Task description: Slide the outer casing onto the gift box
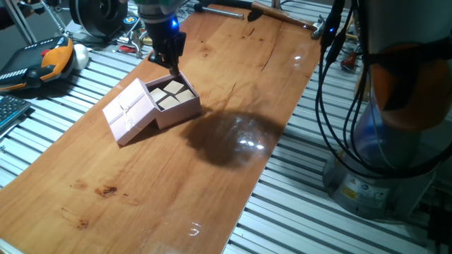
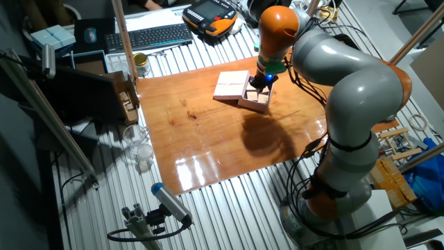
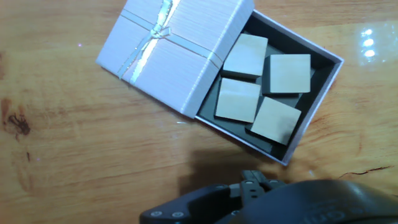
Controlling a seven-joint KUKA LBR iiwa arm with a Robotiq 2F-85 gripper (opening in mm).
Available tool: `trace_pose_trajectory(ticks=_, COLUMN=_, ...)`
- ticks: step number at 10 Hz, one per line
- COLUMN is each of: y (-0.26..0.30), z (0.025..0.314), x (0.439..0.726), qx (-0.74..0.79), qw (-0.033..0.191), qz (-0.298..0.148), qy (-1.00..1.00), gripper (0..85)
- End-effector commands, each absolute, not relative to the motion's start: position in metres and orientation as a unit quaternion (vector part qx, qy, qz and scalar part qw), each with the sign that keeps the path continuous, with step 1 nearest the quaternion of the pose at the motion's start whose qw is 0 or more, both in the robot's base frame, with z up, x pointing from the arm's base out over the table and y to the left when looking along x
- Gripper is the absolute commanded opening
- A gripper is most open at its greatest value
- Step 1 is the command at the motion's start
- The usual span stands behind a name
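Note:
The outer casing (image 1: 129, 109), a pale pink cover with a ribbon cross and bow, lies on the wooden table, and its one edge overlaps the gift box (image 1: 180, 111). The gift box is an open pink tray holding four beige blocks. In the hand view the casing (image 3: 171, 53) covers the left side of the tray (image 3: 242, 140), and the blocks show to its right. My gripper (image 1: 173, 69) is well above the tray's far side, away from the casing, and looks shut and empty. It shows as a dark mass (image 3: 252, 183) at the bottom of the hand view. The other fixed view shows the casing (image 2: 231, 85), the tray (image 2: 255, 105) and the gripper (image 2: 260, 82).
The wooden board (image 1: 212, 183) lies on a slatted metal table. An orange-black handheld controller (image 1: 42, 63) and tools lie beyond its far left edge. Cables (image 1: 332, 85) hang by the robot base at the right. A keyboard (image 2: 149, 36) and glass jars (image 2: 139, 149) stand off the board.

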State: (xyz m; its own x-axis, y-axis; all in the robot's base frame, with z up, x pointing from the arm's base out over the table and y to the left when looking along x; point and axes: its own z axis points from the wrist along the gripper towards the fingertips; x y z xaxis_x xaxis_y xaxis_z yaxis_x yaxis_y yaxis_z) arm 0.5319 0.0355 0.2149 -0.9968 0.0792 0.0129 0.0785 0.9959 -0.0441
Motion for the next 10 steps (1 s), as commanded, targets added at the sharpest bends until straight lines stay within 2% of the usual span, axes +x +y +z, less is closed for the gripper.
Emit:
trace_pose_trajectory(ticks=1, y=0.037, z=0.214, x=0.532, qx=-0.042, qw=0.007, qz=0.022, qy=-0.999, gripper=0.0)
trace_pose_trajectory(ticks=6, y=0.054, z=0.216, x=0.536, qx=-0.062, qw=0.011, qz=0.03, qy=-0.998, gripper=0.0)
trace_pose_trajectory(ticks=10, y=0.067, z=0.204, x=0.536, qx=-0.08, qw=0.005, qz=0.027, qy=-0.996, gripper=0.0)
